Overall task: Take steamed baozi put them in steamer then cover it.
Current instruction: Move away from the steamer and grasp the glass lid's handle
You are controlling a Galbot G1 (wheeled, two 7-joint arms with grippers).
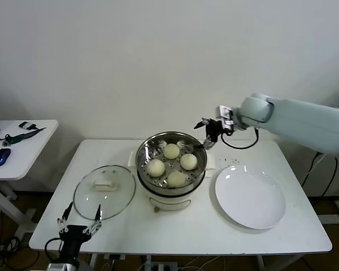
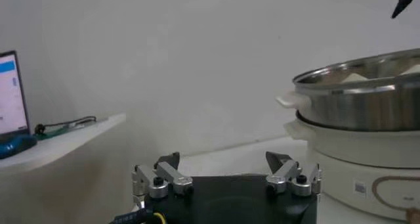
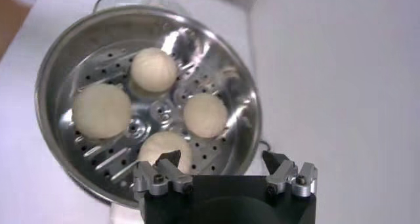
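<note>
Already, all four cream-white round baozi point(image 1: 171, 151) sat inside the shiny perforated steel steamer point(image 1: 144, 153). The clear glass cover point(image 1: 104, 191) lay on the table beside it, unplaced. Right gripper point(image 1: 208, 139) hovered open at the steamer's rim; left gripper point(image 1: 79, 221) waited open near the cover.

I found nothing I could read: the small mark on the steamer point(image 2: 359, 187) base was too tiny to make out, and the laptop screen point(image 2: 12, 94) showed no legible words.
</note>
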